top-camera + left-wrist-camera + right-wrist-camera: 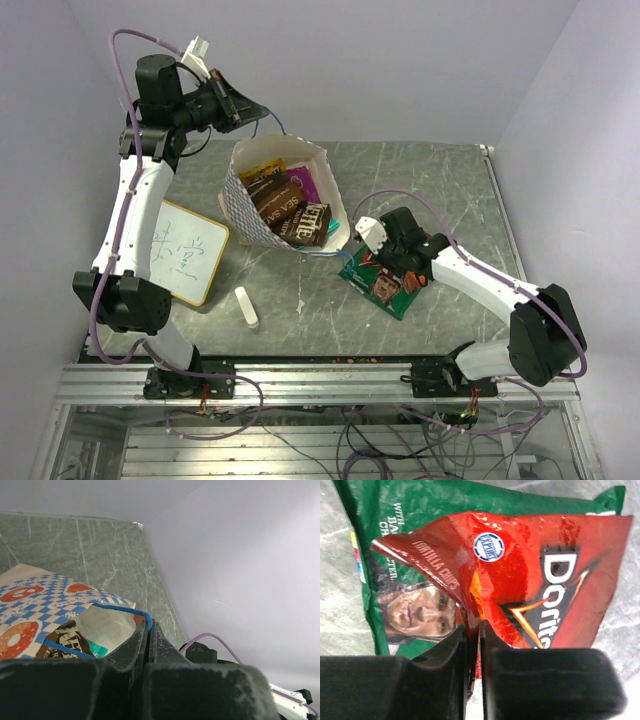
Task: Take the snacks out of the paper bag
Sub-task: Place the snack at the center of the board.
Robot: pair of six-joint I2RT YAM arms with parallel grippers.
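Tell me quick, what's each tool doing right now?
Left tool: closed on the blue cord handle of the paper bag.
Right tool: closed, pinching the Doritos packet.

On the table [440, 190], the paper bag [238, 200] stands near the middle with chocolate packets [290, 210] inside it. The whiteboard [188, 250] lies at its 8 o'clock and a small cylinder [246, 307] at its 7 o'clock. At 4 o'clock, just beside the bag, the Doritos packet [545, 580] lies on the face-printed packet [410, 595].
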